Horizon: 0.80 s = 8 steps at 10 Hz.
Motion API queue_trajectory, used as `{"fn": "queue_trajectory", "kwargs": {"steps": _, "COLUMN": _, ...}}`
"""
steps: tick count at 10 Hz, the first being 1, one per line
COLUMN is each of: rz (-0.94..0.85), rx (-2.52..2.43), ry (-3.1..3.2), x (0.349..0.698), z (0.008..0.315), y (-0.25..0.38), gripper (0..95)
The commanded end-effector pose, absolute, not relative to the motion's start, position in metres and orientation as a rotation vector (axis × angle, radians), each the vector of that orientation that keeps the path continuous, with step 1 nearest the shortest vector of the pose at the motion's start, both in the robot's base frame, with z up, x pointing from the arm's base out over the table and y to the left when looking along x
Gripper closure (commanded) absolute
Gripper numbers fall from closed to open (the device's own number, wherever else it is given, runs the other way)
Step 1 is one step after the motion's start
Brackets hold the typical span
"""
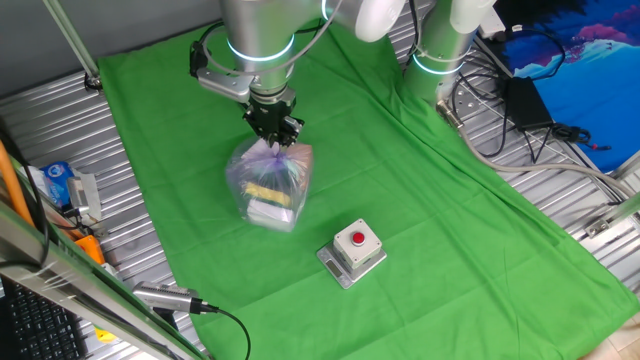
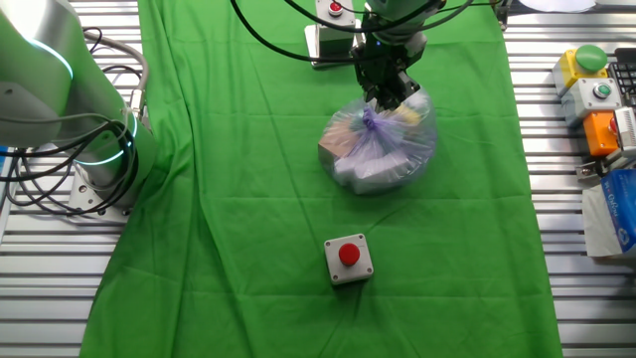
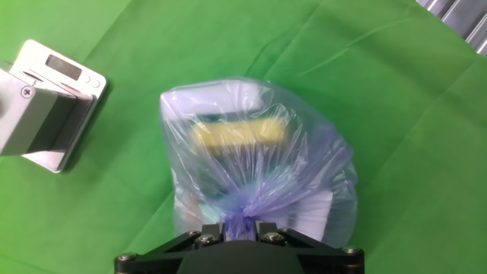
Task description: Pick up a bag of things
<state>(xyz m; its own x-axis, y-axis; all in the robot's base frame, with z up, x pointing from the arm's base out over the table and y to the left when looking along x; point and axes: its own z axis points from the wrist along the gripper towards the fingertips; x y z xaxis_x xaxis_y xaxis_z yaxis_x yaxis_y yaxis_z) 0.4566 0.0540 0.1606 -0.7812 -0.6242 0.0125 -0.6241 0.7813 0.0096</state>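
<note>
The bag of things (image 1: 268, 185) is a translucent purplish plastic bag with a yellow item and white items inside. It rests on the green cloth, and it also shows in the other fixed view (image 2: 378, 144) and in the hand view (image 3: 251, 160). My gripper (image 1: 275, 135) is right above it, shut on the bag's gathered purple top. In the other fixed view the gripper (image 2: 383, 99) pinches the same knot. In the hand view the gripper (image 3: 240, 227) has the purple neck squeezed between its two fingers.
A grey box with a red button (image 1: 353, 250) stands on the cloth close to the bag, also seen in the other fixed view (image 2: 348, 260) and the hand view (image 3: 46, 103). A second button box (image 2: 333, 15) sits behind the gripper. More boxes (image 2: 596, 85) stand off the cloth.
</note>
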Motion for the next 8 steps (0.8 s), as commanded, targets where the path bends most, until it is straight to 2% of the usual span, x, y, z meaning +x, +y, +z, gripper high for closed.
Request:
{"fn": "queue_trajectory", "kwargs": {"steps": 1, "rz": -0.007, "rx": 1.031, "ry": -2.952, "x": 0.4566, "z": 0.1605, "y": 0.0539, "gripper": 76.0}}
{"fn": "queue_trajectory", "kwargs": {"steps": 8, "rz": -0.009, "rx": 1.017, "ry": -2.957, "x": 0.4566, "z": 0.1605, "y": 0.0539, "gripper": 76.0}}
